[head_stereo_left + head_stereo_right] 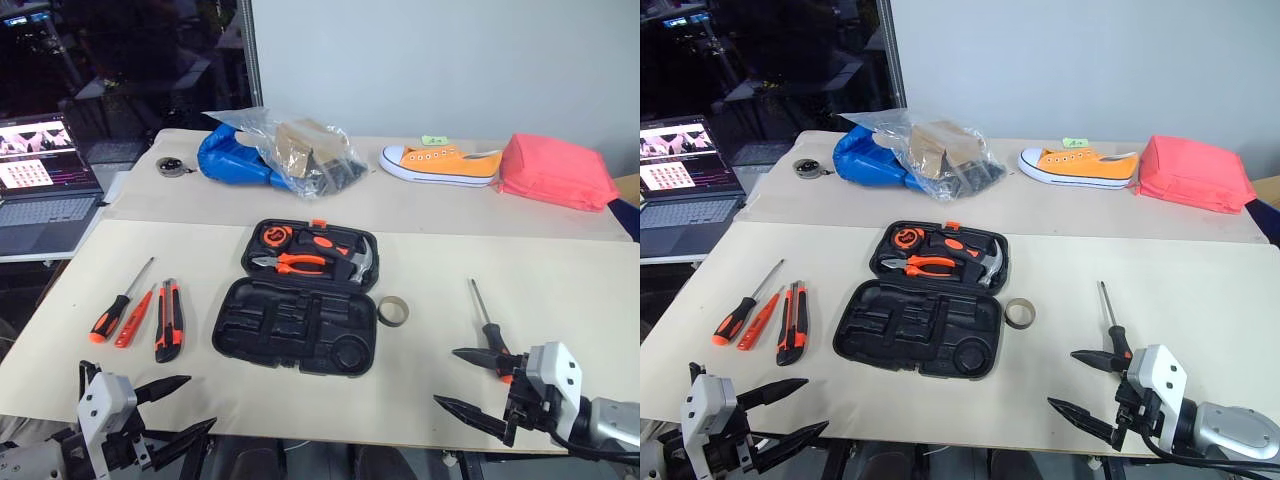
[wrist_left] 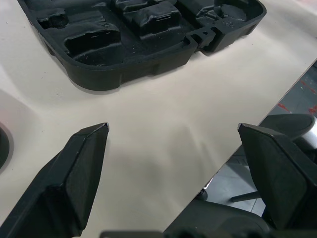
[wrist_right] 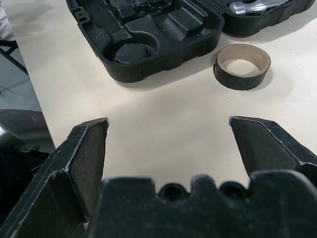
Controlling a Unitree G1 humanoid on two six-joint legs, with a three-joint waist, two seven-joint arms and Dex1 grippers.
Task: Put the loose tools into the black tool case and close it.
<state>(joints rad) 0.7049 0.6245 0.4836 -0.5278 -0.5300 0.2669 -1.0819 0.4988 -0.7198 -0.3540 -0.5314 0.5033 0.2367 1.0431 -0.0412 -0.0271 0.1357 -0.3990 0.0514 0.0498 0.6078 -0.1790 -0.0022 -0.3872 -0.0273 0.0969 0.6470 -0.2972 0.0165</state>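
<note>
The black tool case (image 1: pixel 290 330) lies open at the table's middle; its near half has bare slots, and its far half holds pliers and a hammer. To its left lie an orange-and-black screwdriver (image 1: pixel 112 312), a slim orange screwdriver (image 1: pixel 135 318) and a utility knife (image 1: pixel 168 322). Another screwdriver (image 1: pixel 488 322) lies to the right, its handle end beside my right gripper (image 1: pixel 446 376). That gripper is open and empty at the front right edge. My left gripper (image 1: pixel 200 401) is open and empty at the front left edge, short of the case (image 2: pixel 148 54).
A ring of tape (image 1: pixel 392 311) sits just right of the case. A laptop (image 1: pixel 40 185) stands at the left. At the back lie a plastic bag (image 1: pixel 290 150) over a blue bundle, an orange shoe (image 1: pixel 440 163) and a pink pouch (image 1: pixel 555 170).
</note>
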